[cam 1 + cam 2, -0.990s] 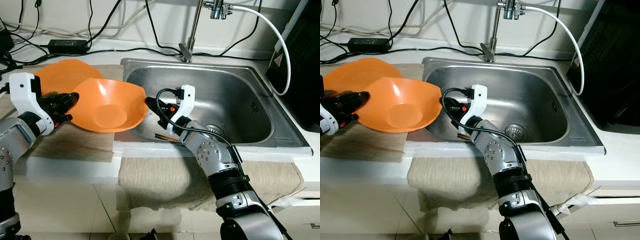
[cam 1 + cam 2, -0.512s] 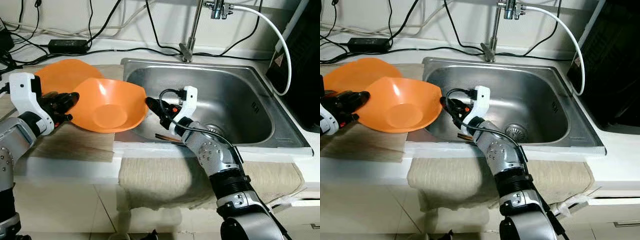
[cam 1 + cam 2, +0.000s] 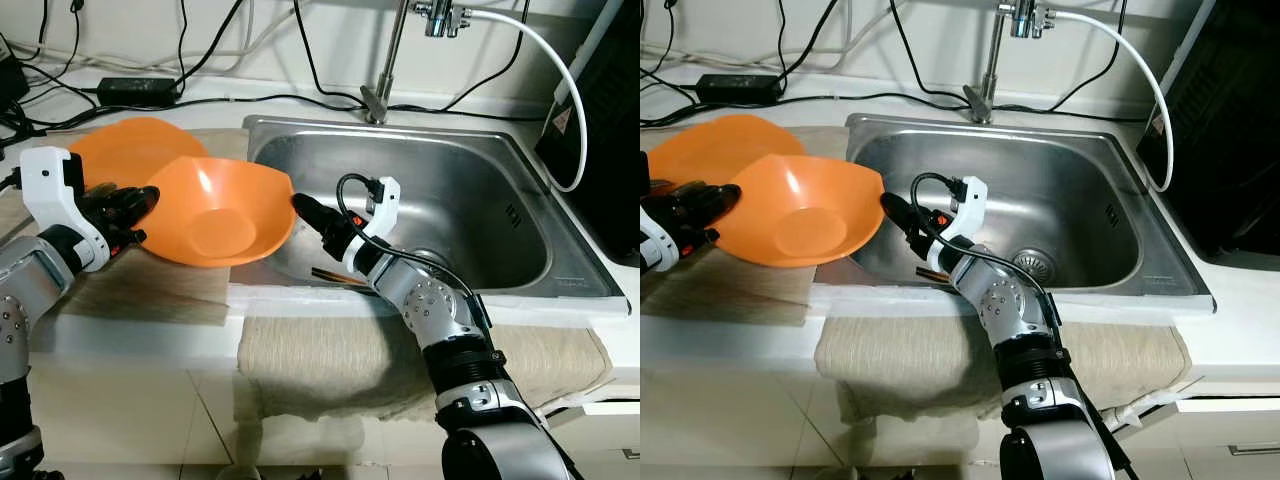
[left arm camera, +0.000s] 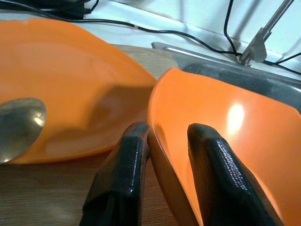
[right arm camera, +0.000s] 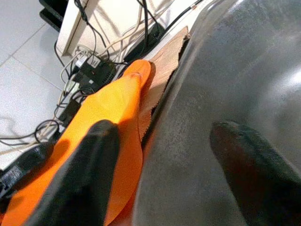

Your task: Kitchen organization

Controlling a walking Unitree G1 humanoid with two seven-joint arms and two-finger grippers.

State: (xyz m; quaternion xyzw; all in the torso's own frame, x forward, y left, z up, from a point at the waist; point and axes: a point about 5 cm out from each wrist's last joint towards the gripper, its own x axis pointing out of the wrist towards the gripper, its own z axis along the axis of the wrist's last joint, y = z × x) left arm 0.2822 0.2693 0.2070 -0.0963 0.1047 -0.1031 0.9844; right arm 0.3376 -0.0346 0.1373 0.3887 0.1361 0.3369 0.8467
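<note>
An orange bowl (image 3: 215,215) is held tilted at the sink's left edge, partly over an orange plate (image 3: 125,145) on the counter. My left gripper (image 3: 135,205) is partly open around the bowl's left rim; in the left wrist view its fingers (image 4: 127,160) sit astride that rim (image 4: 162,141). My right gripper (image 3: 305,212) reaches from inside the sink to the bowl's right rim. It is open, and in the right wrist view one finger (image 5: 89,169) lies against the bowl (image 5: 113,108) while the other hangs over the sink wall.
The steel sink (image 3: 480,200) holds brown chopsticks (image 3: 335,275) near its front left. A faucet (image 3: 385,60) and white hose stand behind it. Cables and a power brick (image 3: 135,90) lie at the back. A spoon (image 4: 19,125) rests on the plate. A cloth (image 3: 330,360) hangs over the counter front.
My right wrist has swung slightly to the right while its fingertips stay at the bowl's right rim. The bowl and my left gripper have not moved.
</note>
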